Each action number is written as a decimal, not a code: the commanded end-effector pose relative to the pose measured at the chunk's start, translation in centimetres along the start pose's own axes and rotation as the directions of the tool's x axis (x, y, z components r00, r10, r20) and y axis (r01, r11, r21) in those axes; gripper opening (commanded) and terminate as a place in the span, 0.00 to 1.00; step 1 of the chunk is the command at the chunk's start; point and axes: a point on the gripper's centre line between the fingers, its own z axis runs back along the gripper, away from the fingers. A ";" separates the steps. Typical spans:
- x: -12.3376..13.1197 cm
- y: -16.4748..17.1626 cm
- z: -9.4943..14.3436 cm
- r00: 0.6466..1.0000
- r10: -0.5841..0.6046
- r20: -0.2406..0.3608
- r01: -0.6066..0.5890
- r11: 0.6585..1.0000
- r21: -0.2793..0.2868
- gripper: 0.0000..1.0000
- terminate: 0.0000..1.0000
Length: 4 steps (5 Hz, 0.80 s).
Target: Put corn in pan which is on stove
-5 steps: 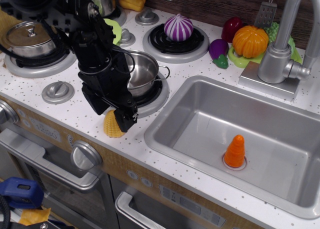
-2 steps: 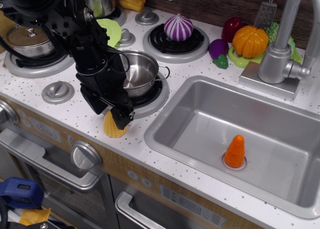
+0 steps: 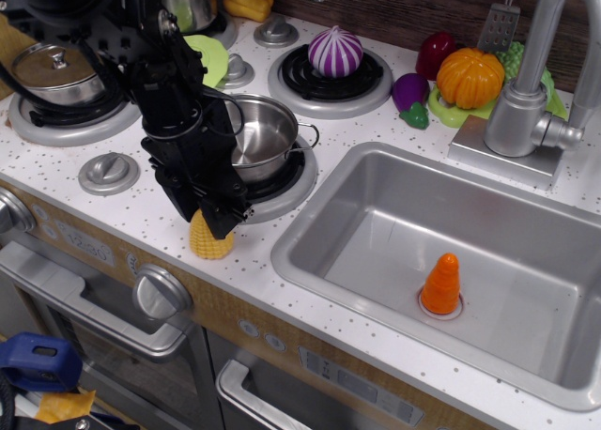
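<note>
The yellow ribbed corn [image 3: 210,238] stands on the white speckled counter at the front edge, just in front of the stove's front burner [image 3: 282,188]. My black gripper [image 3: 212,218] comes down on the corn from above and its fingers straddle the corn's top; I cannot tell whether they press on it. The pan [image 3: 266,135], a shiny lidless steel pot with dark loop handles, sits on that burner right behind the gripper. It holds nothing.
A lidded steel pot [image 3: 52,69] sits on the left burner. A purple-white onion [image 3: 335,52] sits on the back burner. A steel sink [image 3: 376,223] to the right holds an orange carrot [image 3: 440,285]. A pumpkin [image 3: 469,77], other toy vegetables and a faucet [image 3: 526,101] stand behind.
My gripper has shifted slightly left and lowered onto the corn. The corn now stands more upright and shows more from under the fingers.
</note>
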 end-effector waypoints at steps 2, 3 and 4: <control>2.0 0.3 7.5 0.997 -0.076 -0.002 0.076 0.986 0.148 0.00 0.00; 3.8 0.9 8.5 0.988 -0.154 0.028 0.144 0.963 0.228 0.00 0.00; 6.3 2.2 8.1 0.975 -0.217 0.044 0.201 0.953 0.227 0.00 0.00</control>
